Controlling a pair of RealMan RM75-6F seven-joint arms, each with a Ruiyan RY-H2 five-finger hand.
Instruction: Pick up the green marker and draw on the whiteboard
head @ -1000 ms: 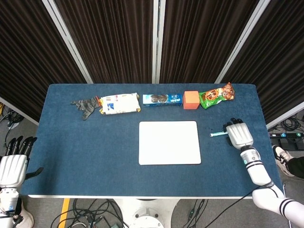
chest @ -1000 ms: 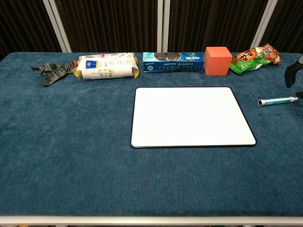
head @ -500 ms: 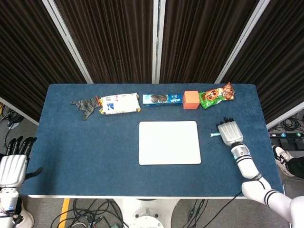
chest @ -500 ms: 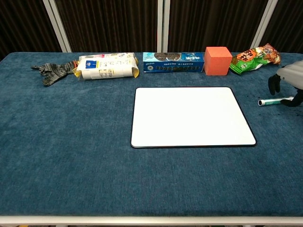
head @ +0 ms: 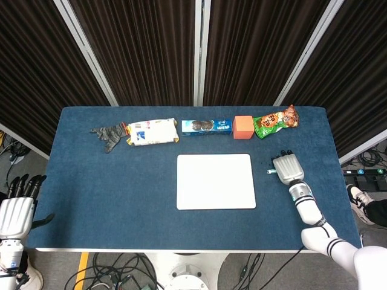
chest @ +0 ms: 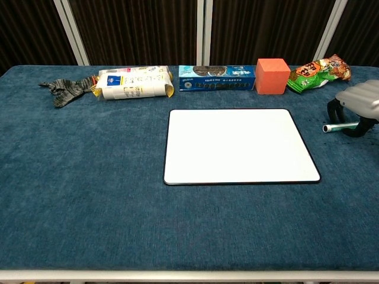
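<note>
Right robot hand over green marker, fingers curled around it; grip not confirmable. Marker flat on tabletop, right of whiteboard. Left robot hand open, off tabletop edge.

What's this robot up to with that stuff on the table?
The robot's right hand is poised over a green marker lying on the blue cloth-covered table, fingers curled down around it but not lifting it. The white rectangular whiteboard beside it is blank. Its left hand hangs idle off the table's edge.
</note>
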